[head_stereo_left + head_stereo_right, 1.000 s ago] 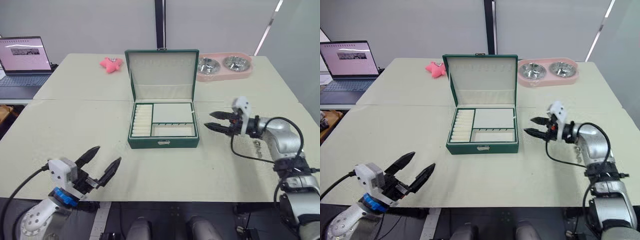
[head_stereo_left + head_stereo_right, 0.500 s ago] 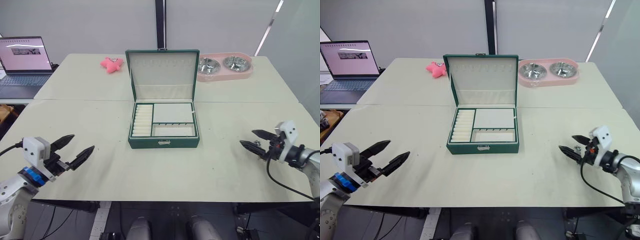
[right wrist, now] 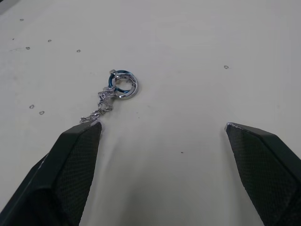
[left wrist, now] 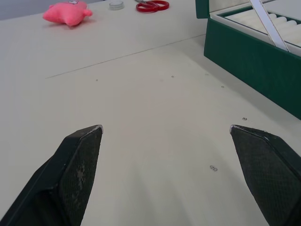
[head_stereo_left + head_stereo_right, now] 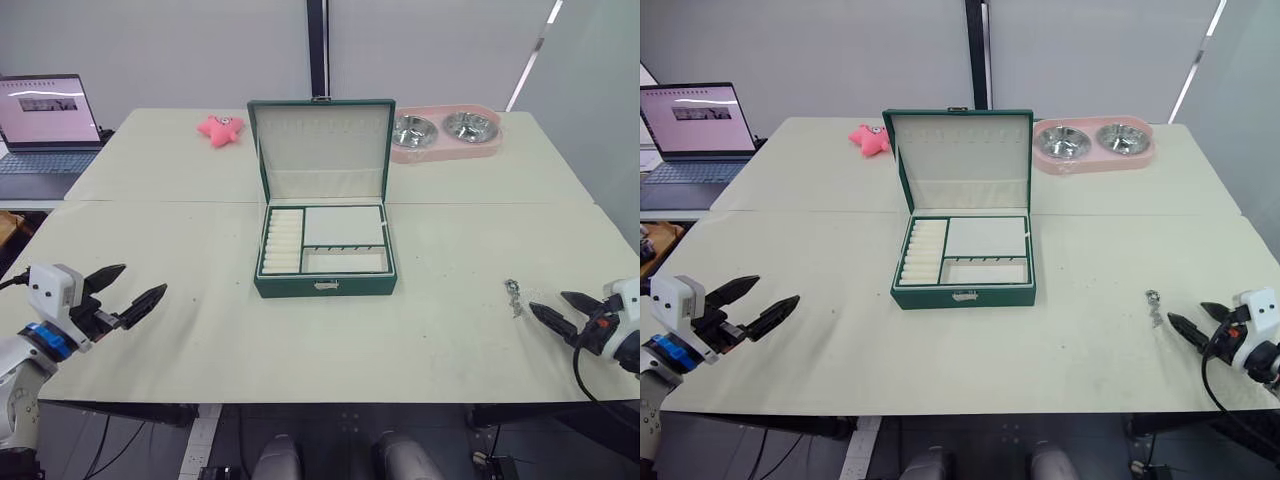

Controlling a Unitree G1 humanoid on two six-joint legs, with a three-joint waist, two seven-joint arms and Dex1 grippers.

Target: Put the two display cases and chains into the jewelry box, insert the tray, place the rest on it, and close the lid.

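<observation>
Well right of the box [image 5: 326,245], a limp, light chain [image 3: 110,96] lies just beyond the wide-open, empty right gripper [image 3: 162,129], best pinched at its stiff ring.

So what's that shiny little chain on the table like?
The chain is a short string of thin silver links that looks like metal, with a round ring at one end showing a bit of blue. It lies loose and slightly kinked on the cream table, off to the right of the green box and well apart from it. The right gripper sits open just to the right of it, one finger tip right at the chain's end; I can't tell if they touch.
</observation>
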